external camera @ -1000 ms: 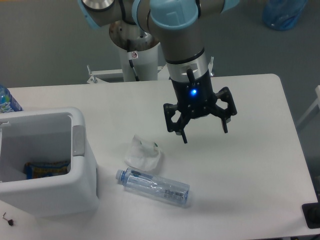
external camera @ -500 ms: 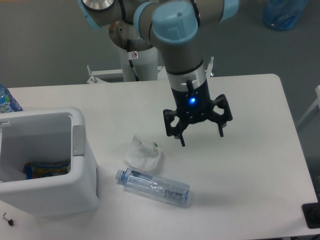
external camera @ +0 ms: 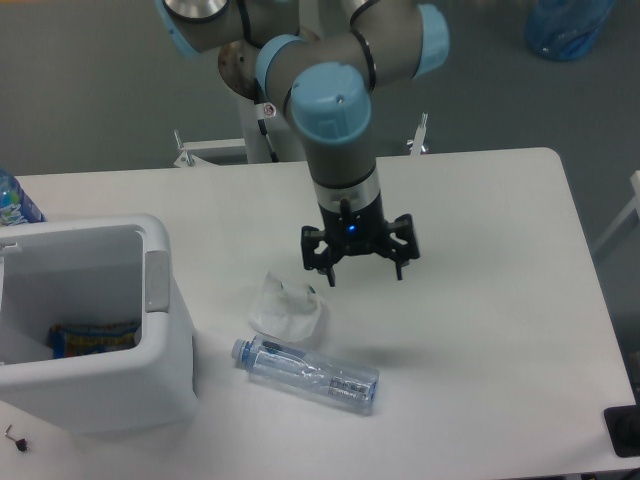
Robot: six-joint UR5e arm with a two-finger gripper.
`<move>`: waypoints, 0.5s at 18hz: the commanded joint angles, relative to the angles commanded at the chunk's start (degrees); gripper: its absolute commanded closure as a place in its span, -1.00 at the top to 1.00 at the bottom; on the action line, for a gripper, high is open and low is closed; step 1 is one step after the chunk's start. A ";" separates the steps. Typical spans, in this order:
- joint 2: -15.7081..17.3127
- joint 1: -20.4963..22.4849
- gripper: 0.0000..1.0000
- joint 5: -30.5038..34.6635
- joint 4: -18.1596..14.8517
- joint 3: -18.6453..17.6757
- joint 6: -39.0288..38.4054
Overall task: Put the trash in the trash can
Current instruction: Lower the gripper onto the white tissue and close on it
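Note:
A crumpled white tissue (external camera: 287,307) lies on the table, just right of the trash can. Below it a clear, slightly crushed plastic bottle (external camera: 308,373) lies on its side, cap to the left. The white boxy trash can (external camera: 150,375) stands at the left edge with a grey panel on its right side and something yellow and blue inside. My gripper (external camera: 364,275) hangs open above the table, up and to the right of the tissue, with nothing between its fingers.
A blue-labelled bottle (external camera: 14,202) peeks in at the far left behind the trash can. The robot base (external camera: 270,110) stands behind the table's back edge. A black object (external camera: 625,432) sits at the lower right corner.
My gripper has moved left and lower toward the tissue, staying open. Tissue, bottle and trash can have not moved.

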 joint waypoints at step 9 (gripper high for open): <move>-6.07 -3.69 1.00 -0.53 0.00 0.09 -0.26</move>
